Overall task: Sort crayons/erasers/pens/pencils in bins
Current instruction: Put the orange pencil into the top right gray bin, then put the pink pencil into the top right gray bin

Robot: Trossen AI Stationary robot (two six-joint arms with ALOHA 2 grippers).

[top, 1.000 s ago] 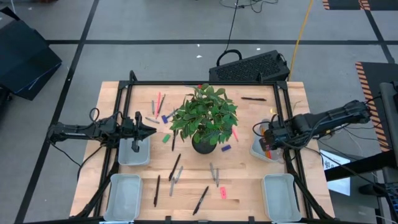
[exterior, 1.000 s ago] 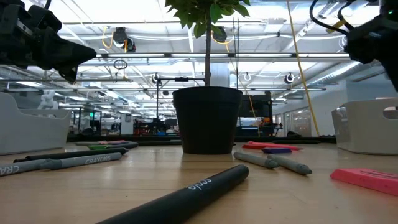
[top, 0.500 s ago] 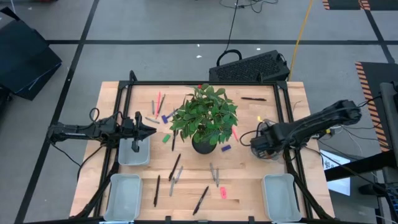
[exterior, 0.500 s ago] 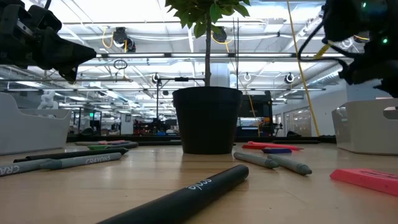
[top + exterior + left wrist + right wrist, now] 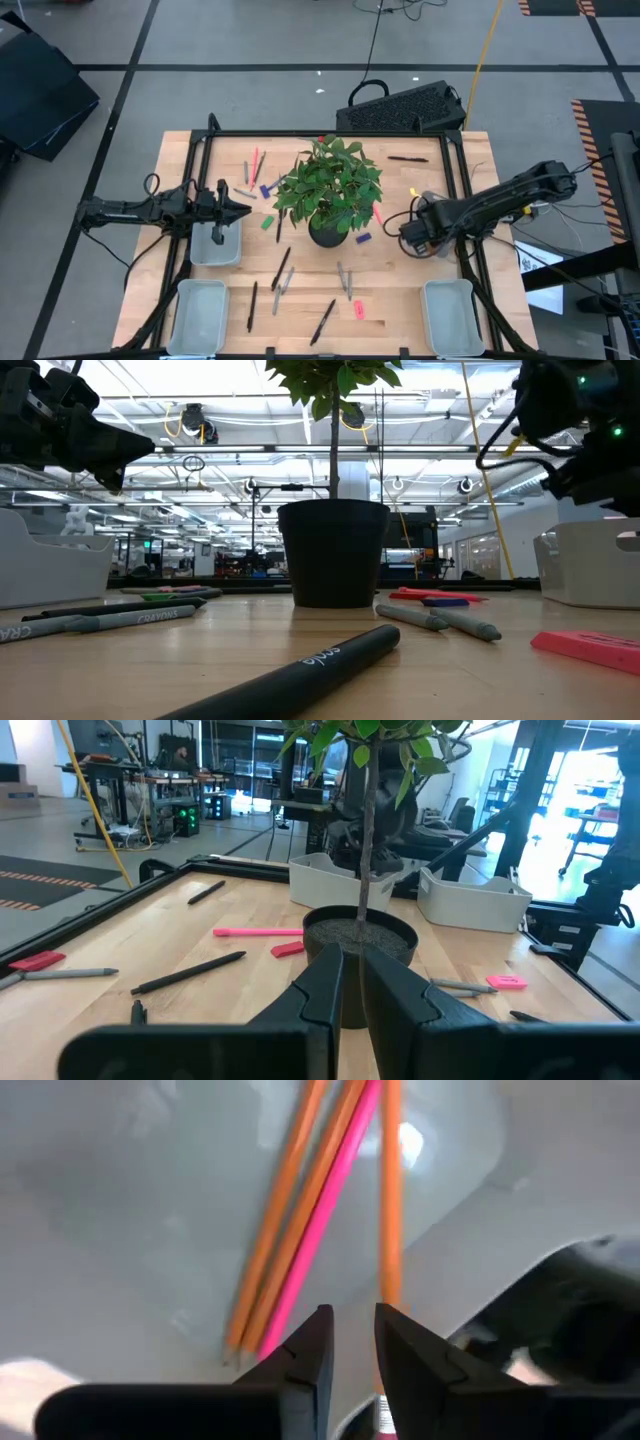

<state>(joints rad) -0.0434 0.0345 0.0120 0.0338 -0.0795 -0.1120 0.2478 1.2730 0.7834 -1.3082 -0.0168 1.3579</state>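
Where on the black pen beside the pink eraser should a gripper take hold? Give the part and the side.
Take the black pen at its middle, coming straight down from above. It lies flat and slanted on the table, so close across its thin width; bare wood shows on both sides there.

Your wooden surface (image 5: 390,300) is carrying a potted plant (image 5: 330,190) at center, four bins (image 5: 197,315) at 3, 5, 7 and 9 o'clock, and scattered pens (image 5: 322,322), pencils (image 5: 255,160) and erasers (image 5: 358,310).
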